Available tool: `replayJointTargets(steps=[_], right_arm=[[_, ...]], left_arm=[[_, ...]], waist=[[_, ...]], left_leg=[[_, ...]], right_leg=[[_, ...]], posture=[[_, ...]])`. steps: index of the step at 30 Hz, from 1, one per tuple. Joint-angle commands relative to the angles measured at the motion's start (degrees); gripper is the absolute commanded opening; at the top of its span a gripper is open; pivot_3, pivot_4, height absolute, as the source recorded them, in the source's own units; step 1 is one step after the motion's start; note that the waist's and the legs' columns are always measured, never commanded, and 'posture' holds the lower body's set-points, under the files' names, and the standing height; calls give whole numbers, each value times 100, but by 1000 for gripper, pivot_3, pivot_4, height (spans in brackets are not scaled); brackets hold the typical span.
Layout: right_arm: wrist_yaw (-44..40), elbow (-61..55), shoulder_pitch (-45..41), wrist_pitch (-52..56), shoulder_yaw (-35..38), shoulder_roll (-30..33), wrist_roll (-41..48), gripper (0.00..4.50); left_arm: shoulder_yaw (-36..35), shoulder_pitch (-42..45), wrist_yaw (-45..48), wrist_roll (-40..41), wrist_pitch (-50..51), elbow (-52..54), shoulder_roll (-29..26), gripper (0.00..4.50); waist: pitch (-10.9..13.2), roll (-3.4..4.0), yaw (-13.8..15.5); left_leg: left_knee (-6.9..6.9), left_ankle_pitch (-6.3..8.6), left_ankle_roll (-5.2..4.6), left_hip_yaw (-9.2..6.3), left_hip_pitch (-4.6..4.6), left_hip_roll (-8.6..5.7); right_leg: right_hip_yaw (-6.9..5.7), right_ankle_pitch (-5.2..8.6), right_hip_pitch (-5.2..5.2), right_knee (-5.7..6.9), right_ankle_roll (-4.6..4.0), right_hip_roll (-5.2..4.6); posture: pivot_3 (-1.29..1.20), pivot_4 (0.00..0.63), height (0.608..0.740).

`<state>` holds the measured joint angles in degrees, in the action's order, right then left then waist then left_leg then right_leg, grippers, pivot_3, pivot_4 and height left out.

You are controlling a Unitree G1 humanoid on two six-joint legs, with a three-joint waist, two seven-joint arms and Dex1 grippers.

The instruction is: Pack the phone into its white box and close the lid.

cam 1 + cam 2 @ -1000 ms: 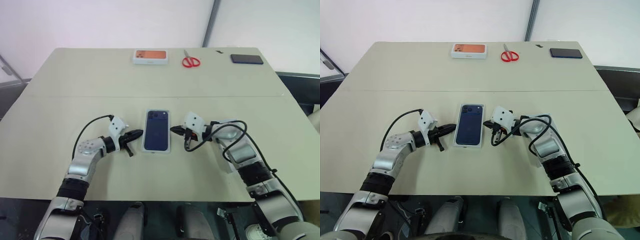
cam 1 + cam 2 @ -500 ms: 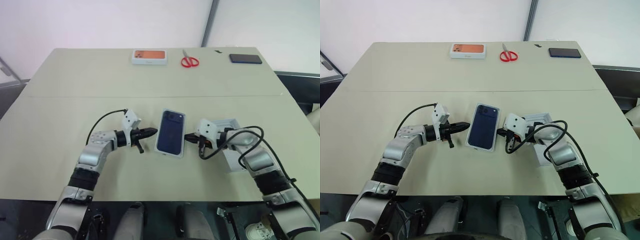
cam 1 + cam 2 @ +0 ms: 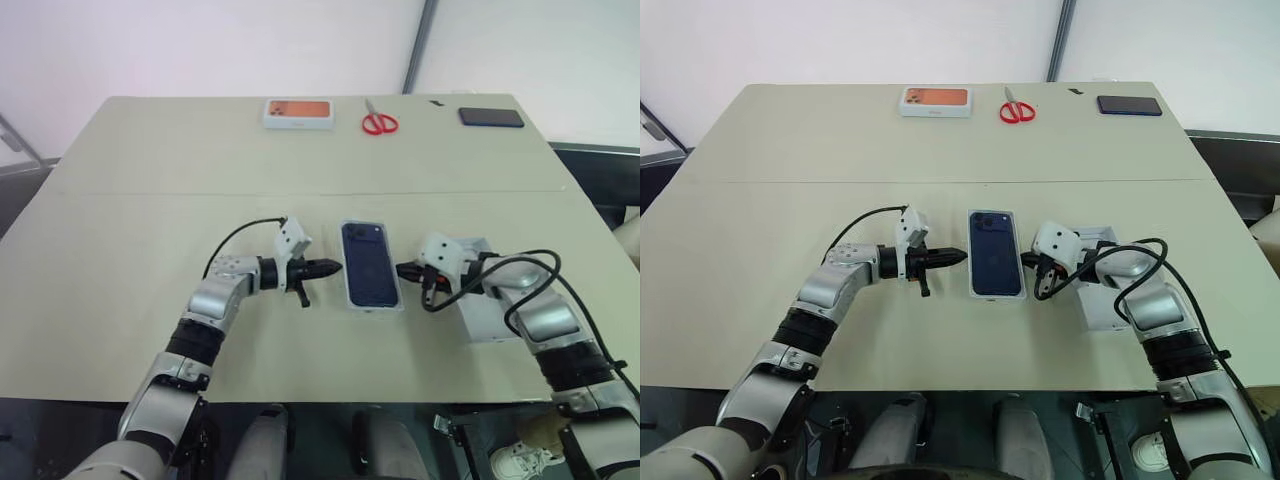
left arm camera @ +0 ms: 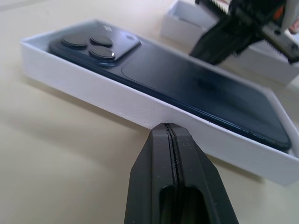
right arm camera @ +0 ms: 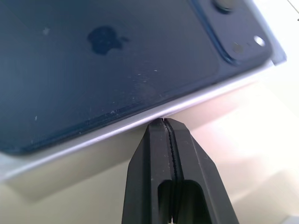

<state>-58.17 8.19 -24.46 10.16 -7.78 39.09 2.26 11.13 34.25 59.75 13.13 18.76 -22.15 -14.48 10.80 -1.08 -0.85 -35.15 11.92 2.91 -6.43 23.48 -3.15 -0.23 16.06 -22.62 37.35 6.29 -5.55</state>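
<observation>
Phone (image 3: 370, 277) lay in the white box (image 4: 117, 100) near the middle of the desk, both grippers' (image 3: 330, 268) (image 3: 402, 269) jaws together against its sides; fetching the lid (image 3: 490, 305) probably followed.

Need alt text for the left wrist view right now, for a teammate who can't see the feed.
The left gripper, fingers shut, has its tip against the long side wall of the white box, which holds the phone back up with its camera cluster at the far end. Across the box, the right gripper meets the opposite wall, with the lid on the table behind.
</observation>
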Motion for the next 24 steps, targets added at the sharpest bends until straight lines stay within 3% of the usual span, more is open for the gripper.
replayJointTargets(steps=[1, 7, 19, 24], right_arm=[[-37, -260, -41, -109, 123, -27, 195, 12], [-74, -326, -20, -58, 107, -28, 237, 12], [-162, -327, -57, -139, -33, 37, 95, 12], [-55, -124, -148, -270, 43, 77, -16, 12]], left_arm=[[97, 125, 31, -34, -83, 29, 83, 16], [-217, 294, -330, -87, -398, -411, 72, 16], [-235, 156, -336, -47, -347, -285, 40, 16], [-402, 169, -298, 26, -226, -208, -217, 16]], waist=[[0, 0, 3], [0, 0, 4], [0, 0, 5], [0, 0, -8]], left_leg=[[0, 0, 0, 0, 0, 0], [-2, 0, 0, -1, 0, 0], [-3, 0, 0, -1, 0, 0], [-2, 0, 0, 0, -1, 0]], right_leg=[[0, 0, 0, 0, 0, 0], [0, 0, 1, 1, 0, 0], [0, 0, 1, 3, 1, 0], [0, 0, 0, 5, 1, 0]], posture=[[0, 150, 740], [0, 150, 740], [0, 150, 740], [0, 150, 740]])
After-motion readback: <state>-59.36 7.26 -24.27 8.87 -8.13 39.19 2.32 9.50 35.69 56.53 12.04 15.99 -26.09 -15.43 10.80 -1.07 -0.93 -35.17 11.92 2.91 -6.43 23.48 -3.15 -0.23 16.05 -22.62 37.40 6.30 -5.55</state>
